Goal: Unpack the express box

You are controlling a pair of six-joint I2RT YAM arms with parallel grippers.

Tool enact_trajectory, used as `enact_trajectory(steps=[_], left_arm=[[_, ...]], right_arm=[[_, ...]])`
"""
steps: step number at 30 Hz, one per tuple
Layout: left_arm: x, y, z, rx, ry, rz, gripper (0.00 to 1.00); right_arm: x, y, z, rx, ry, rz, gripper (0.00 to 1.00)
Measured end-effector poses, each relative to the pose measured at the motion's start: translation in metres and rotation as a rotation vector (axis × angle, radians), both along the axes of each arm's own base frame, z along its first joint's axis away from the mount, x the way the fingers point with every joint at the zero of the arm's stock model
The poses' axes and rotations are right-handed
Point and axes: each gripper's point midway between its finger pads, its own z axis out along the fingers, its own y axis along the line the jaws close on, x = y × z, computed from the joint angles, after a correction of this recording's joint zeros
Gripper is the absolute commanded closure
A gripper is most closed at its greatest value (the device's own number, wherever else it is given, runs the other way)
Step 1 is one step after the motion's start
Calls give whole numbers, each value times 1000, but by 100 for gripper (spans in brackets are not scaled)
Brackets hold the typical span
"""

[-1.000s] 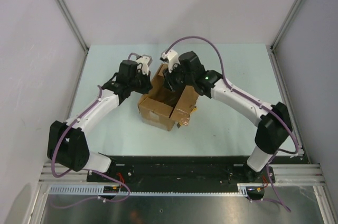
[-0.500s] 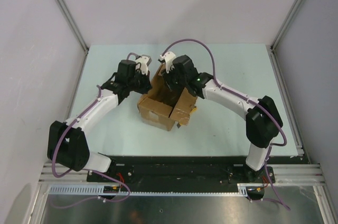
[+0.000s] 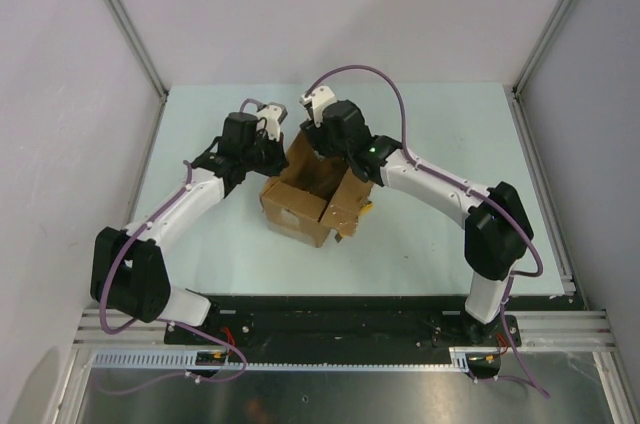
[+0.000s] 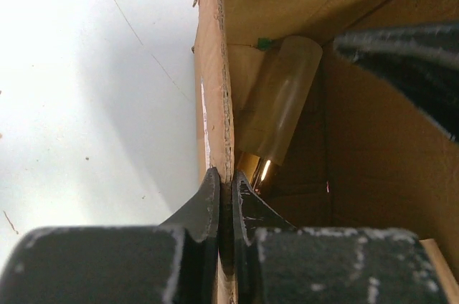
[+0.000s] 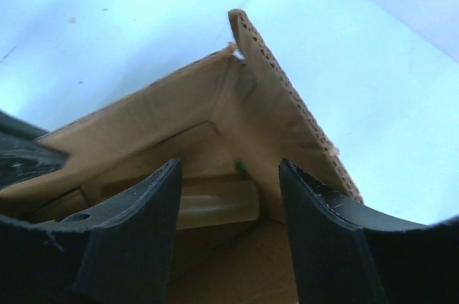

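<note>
The flaps are open, so the step in hand is emptying the express box (image 3: 300,212), which sits near the middle of the table (image 3: 450,124), a little toward its left edge; both arms meet over it from the near edge. The left pincer (image 4: 226,183) is clenched on the top edge of the wall facing the left edge, one finger outside and one inside, and it looks to be steadying the carton. The right pincer (image 5: 229,169) hangs released above the open mouth, its fingers spread and touching nothing, aimed down into the cavity.

Inside, a pale tan cylinder (image 4: 281,100) leans in a corner against the inner wall. Something glints beneath it, too small to name.

The next move, as I judge it, calls for the right pincer to drop between the walls, straddle the cylinder across its width and close without snagging a flap; the left grip should hold so the carton does not lift with it.

The carton is brown corrugated board with raw fluted edges showing; one flap stands up on the far side, another splays toward the right edge, and a pale patch shows on the near face.
</note>
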Motion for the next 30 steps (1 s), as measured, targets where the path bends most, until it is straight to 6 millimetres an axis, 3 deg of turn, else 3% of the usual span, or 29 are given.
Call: enact_trajectory(steps=[11, 16, 21, 25, 28, 29, 30], left_arm=[[-2, -2, 0, -8, 5, -13, 94], [-2, -2, 0, -11, 7, -17, 94], [-2, -2, 0, -12, 7, -18, 94], [-2, -3, 0, -12, 7, -20, 94], [-2, -2, 0, -11, 7, -19, 94], [-2, -2, 0, -10, 8, -18, 94], [-2, -2, 0, -10, 7, -18, 94]], right_arm=[[36, -26, 8, -44, -70, -64, 23], [54, -28, 0, -70, -64, -29, 23], [58, -27, -17, -92, -14, 36, 24], [58, -28, -32, -118, 49, 88, 32], [57, -29, -41, -132, 87, 123, 46], [55, -30, -44, -136, 103, 135, 59], [53, -31, -46, -139, 114, 142, 64]])
